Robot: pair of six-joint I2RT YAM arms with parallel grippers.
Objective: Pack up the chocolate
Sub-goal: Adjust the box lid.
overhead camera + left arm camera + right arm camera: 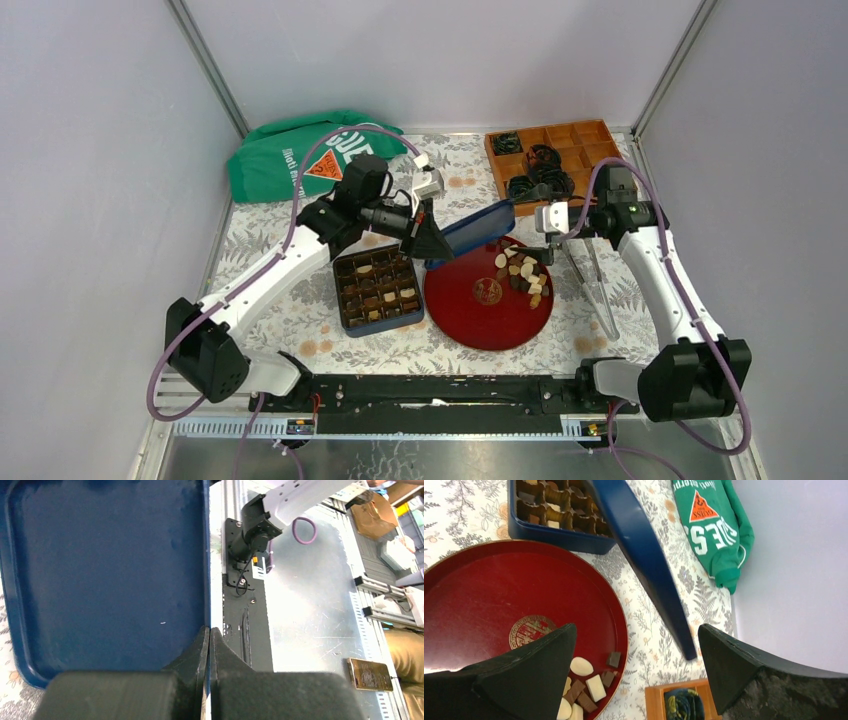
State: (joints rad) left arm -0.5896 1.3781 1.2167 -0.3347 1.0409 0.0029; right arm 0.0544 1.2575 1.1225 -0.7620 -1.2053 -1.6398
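Several chocolate pieces [522,278], dark, mid brown and cream, lie on the right side of the red plate [470,320]. More pieces sit in the compartments of the blue box [377,290] left of the plate. My left gripper [425,238] is shut on the edge of the blue lid [480,225], which hangs tilted above the table between box and plate. In the left wrist view the fingers [200,650] pinch the lid's rim [105,580]. My right gripper [636,627] hovers open over the plate's far edge, with the chocolate [586,680] below it and the lid [644,560] ahead.
A green bag [300,155] lies at the back left. A wooden tray [560,155] with black coiled cables stands at the back right. Metal tongs [597,285] lie on the cloth right of the plate. The box [559,510] shows left of the plate [484,590].
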